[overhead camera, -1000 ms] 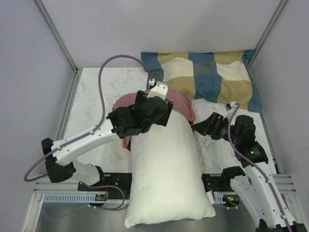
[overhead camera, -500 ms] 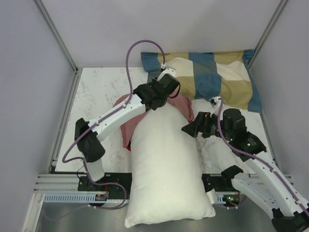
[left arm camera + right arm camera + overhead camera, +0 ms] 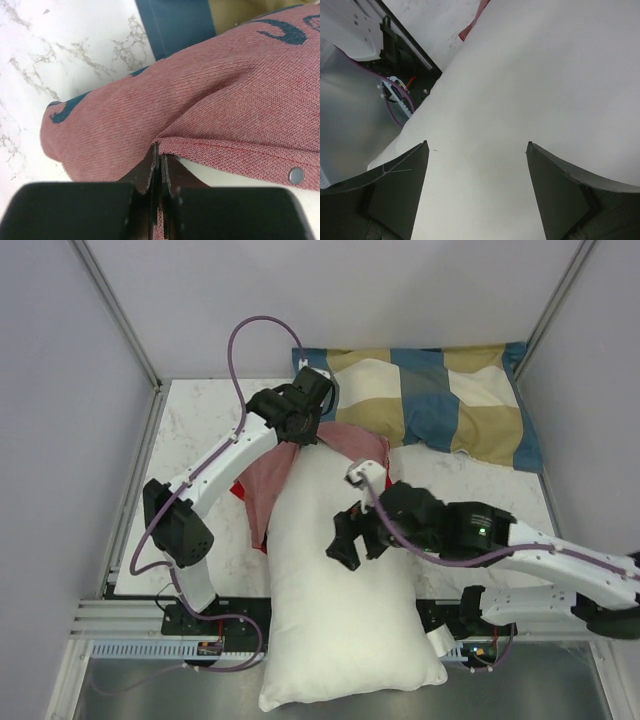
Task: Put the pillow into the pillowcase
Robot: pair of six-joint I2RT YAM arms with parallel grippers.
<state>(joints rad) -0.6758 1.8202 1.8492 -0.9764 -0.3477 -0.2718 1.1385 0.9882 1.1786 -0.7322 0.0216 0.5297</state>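
Pink pillowcase point(image 3: 225, 100) hem clamped in left end effector point(image 3: 161, 159), white pillow point(image 3: 535, 75) just below right end effector point(image 3: 477, 150), its jaws apart

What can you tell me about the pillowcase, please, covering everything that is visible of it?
The pillowcase is dull pink-red woven cloth with dark blue print. Its stitched hem carries a metal snap. It lies crumpled on the marble table, draped over the far end of the white pillow and hanging down that pillow's left side. The left gripper is shut on the hem.
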